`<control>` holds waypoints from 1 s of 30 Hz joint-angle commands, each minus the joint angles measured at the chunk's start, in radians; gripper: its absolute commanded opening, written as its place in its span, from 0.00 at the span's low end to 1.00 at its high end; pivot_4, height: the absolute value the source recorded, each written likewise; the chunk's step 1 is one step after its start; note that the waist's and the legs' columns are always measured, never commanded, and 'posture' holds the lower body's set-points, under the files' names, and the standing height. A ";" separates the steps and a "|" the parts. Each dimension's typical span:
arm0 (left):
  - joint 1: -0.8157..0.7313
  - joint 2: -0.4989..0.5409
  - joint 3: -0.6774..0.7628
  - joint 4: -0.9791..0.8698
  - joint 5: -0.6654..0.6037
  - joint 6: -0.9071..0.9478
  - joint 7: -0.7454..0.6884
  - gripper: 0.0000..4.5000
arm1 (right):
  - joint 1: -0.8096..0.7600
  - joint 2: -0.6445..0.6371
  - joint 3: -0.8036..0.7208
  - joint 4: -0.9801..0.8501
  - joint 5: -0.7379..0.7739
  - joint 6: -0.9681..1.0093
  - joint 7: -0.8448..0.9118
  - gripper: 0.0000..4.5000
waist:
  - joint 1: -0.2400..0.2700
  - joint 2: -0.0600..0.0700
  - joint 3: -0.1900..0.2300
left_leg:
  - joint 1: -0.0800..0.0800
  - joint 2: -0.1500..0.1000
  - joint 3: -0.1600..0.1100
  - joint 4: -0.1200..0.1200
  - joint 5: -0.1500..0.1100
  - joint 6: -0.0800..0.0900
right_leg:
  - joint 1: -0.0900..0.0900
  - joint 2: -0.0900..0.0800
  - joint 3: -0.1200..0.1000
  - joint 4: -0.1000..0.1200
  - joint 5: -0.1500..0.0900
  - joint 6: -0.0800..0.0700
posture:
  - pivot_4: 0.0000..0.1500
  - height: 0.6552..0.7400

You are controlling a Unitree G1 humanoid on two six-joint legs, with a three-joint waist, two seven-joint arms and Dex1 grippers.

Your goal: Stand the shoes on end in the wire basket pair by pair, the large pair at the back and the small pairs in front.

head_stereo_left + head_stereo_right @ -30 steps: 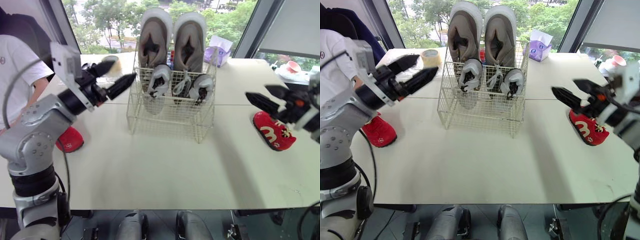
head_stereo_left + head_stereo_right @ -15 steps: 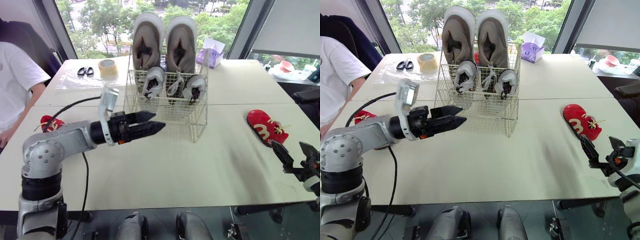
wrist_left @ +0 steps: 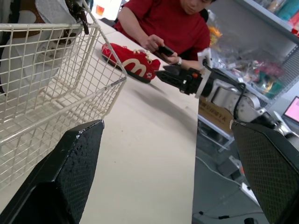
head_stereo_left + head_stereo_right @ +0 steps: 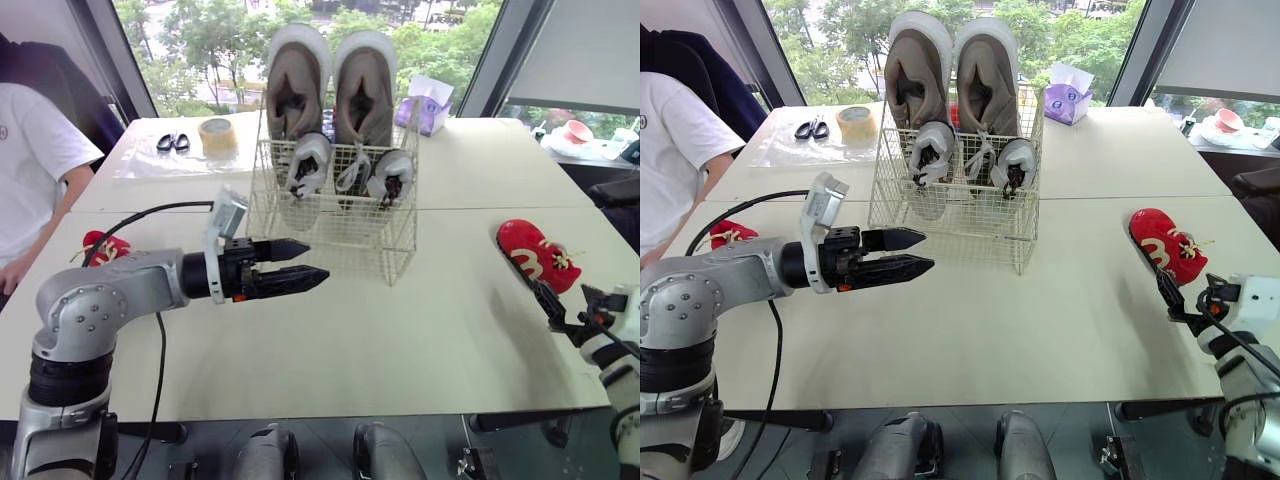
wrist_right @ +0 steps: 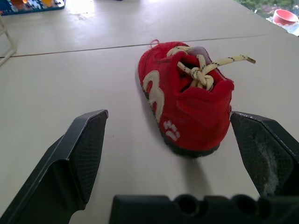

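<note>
The wire basket stands mid-table. A large brown pair is on end at its back, and a small grey pair in front. One red shoe lies flat at the right, laces up. The other red shoe lies at the left behind my left arm. My left gripper is open and empty, well above the table at the basket's front left. My right gripper is open near the table's right edge, just short of the right red shoe and apart from it.
A tape roll and scissors lie at the back left, and a purple tissue box at the back right. A person in white sits at the left edge. A person in red sits beyond the table's right side.
Both arms have come down from beside the basket. The left gripper now sits at the basket's front, and the right gripper has moved closer to the right red shoe.
</note>
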 commanded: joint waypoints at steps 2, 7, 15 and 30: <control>0.003 0.023 0.027 -0.042 -0.005 -0.024 0.015 0.99 | -0.240 -0.097 0.066 0.370 -0.082 -0.157 0.060 1.00 | -0.016 0.000 0.000 | 0.000 0.000 0.000 0.000 0.000 0.000 | 0.000 0.000 0.000 0.000 0.000 0.000 | 1.00 1.00; 0.024 0.060 0.049 -0.065 -0.042 -0.011 0.022 1.00 | -0.384 -0.132 0.130 0.643 -0.126 -0.263 0.148 0.82 | -0.013 0.000 0.000 | 0.000 0.000 -0.001 -0.002 0.000 0.000 | 0.000 0.001 0.000 0.000 -0.001 0.001 | 1.00 1.00; 0.002 0.179 0.122 -0.040 -0.068 0.000 0.106 1.00 | -0.411 -0.138 0.158 0.693 -0.135 -0.332 0.180 0.06 | -0.017 -0.001 0.000 | 0.001 0.000 0.000 -0.002 0.003 -0.004 | 0.001 0.001 0.000 0.000 -0.001 0.002 | 1.00 1.00; -0.462 0.174 0.274 0.519 -0.367 -0.032 0.199 1.00 | -0.910 -0.295 0.200 -0.102 0.254 0.090 0.192 0.06 | -0.013 0.003 0.003 | 0.000 0.000 0.000 -0.009 0.008 -0.013 | -0.004 0.001 -0.001 0.001 0.002 0.006 | 1.00 1.00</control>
